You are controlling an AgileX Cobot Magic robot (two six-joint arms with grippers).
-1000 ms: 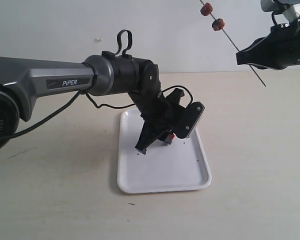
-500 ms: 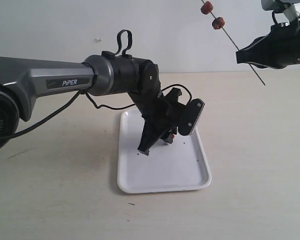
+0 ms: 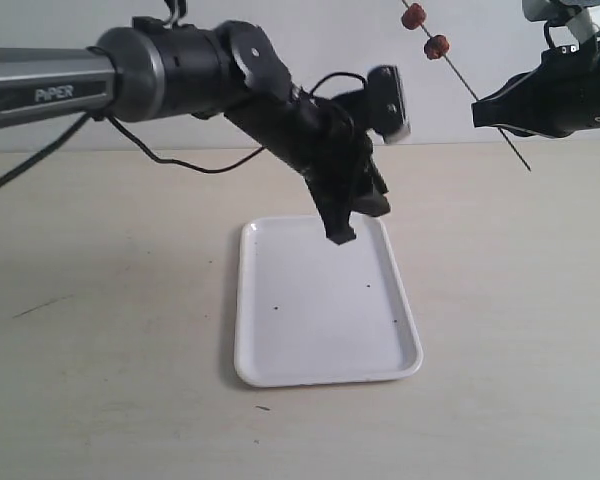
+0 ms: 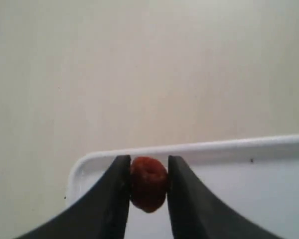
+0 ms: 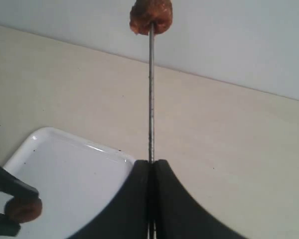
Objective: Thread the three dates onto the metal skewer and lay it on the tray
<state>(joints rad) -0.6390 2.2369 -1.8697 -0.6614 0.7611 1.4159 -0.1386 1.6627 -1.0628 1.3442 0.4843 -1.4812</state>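
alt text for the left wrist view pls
A wrinkled red-brown date is pinched between the two black fingers of the left gripper. Beyond it lies a rounded corner of the white tray, which sits on a pale beige table.

The left gripper (image 3: 340, 232) rose from the tray (image 3: 310, 345). Its fingertips had been down at the tray surface and ended in the air over the tray's far end. The left arm (image 3: 50, 85) moved up with it, higher in the exterior view. The date (image 4: 148, 183), clamped between the fingers, was lifted clear of the tray.
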